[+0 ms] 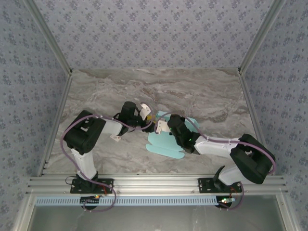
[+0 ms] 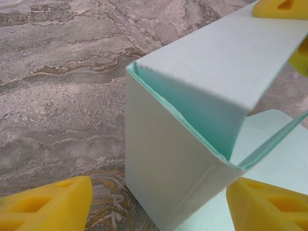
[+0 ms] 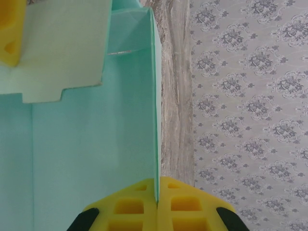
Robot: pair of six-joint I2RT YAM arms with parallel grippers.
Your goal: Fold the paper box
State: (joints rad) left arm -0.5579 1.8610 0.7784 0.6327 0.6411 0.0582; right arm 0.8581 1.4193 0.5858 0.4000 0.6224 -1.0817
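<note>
Paper box (image 3: 96, 144) pinched in right hand (image 3: 157, 204), left hand (image 2: 156, 207) straddling corner

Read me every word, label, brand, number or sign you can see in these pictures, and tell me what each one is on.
There is no readable text.
The paper box is plain pale turquoise card with no print.
The table carries only a marble pattern.
The wallpaper has only a floral motif.
On the frame rail by the arm bases, any marking is too small to read.
</note>
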